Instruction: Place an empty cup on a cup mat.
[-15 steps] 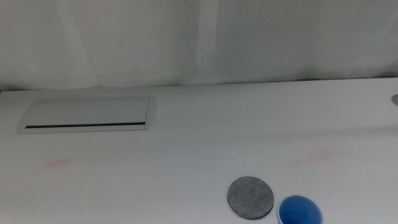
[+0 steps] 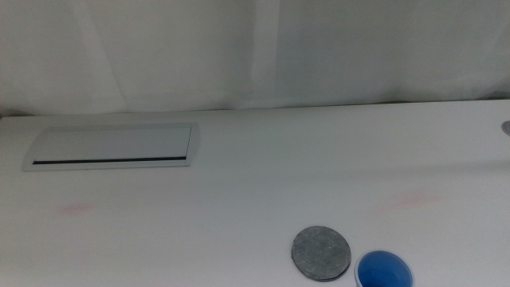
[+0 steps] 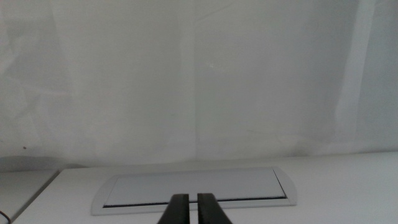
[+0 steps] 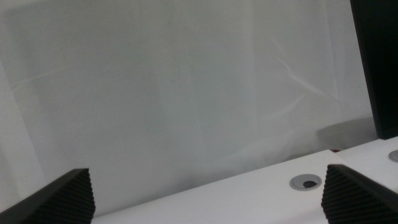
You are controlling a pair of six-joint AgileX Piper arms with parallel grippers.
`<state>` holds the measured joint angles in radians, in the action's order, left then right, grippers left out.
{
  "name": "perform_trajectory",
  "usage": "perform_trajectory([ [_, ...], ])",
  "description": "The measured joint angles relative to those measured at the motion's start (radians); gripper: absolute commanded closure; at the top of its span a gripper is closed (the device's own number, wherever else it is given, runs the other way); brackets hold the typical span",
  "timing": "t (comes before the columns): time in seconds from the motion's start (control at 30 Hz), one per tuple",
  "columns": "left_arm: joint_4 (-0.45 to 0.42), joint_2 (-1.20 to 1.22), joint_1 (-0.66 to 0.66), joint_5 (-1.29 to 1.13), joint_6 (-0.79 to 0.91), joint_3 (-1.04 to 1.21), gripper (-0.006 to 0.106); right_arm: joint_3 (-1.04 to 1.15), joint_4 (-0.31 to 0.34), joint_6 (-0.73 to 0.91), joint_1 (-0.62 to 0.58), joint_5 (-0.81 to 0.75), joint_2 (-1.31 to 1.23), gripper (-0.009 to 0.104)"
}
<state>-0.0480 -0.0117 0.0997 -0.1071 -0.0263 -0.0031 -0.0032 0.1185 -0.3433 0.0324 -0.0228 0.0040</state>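
The blue cup [image 2: 383,270] stands upright at the front right of the table in the middle view, partly cut by the picture's bottom edge; its inside looks empty. The grey round cup mat [image 2: 321,253] lies flat just left of it, almost touching. Neither arm shows in the middle view. In the left wrist view, my left gripper [image 3: 192,211] has its jaws close together with a thin gap, holding nothing. In the right wrist view, my right gripper [image 4: 208,196] has its jaws far apart and empty. Cup and mat are out of both wrist views.
A white rectangular panel [image 2: 111,147] with a dark slot is set in the table at the back left; it also shows in the left wrist view [image 3: 196,187]. A round grey hole [image 4: 306,182] is in the table at the right. A white curtain hangs behind.
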Motion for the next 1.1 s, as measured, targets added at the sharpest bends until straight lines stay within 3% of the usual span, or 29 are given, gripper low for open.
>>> perform_trajectory([
  [0.33, 0.0, 0.0, 0.0, 0.0, 0.0, 0.0, 0.103, -0.099, -0.054, 0.007, 0.0, 0.072, -0.002, -0.008],
  [0.73, 0.0, 0.0, 0.0, 0.0, 0.0, 0.0, 0.103, -0.598, -0.072, 0.102, 0.0, 0.594, 0.231, -0.008],
  [0.87, 0.0, 0.0, 0.0, 0.0, 0.0, 0.0, 0.103, -0.753, -0.136, 0.222, 0.0, 0.732, 0.361, -0.008],
  [1.1, 0.0, 0.0, 0.0, 0.0, 0.0, 0.0, 0.103, -0.949, -0.314, 0.405, -0.024, 0.968, 0.633, -0.008],
])
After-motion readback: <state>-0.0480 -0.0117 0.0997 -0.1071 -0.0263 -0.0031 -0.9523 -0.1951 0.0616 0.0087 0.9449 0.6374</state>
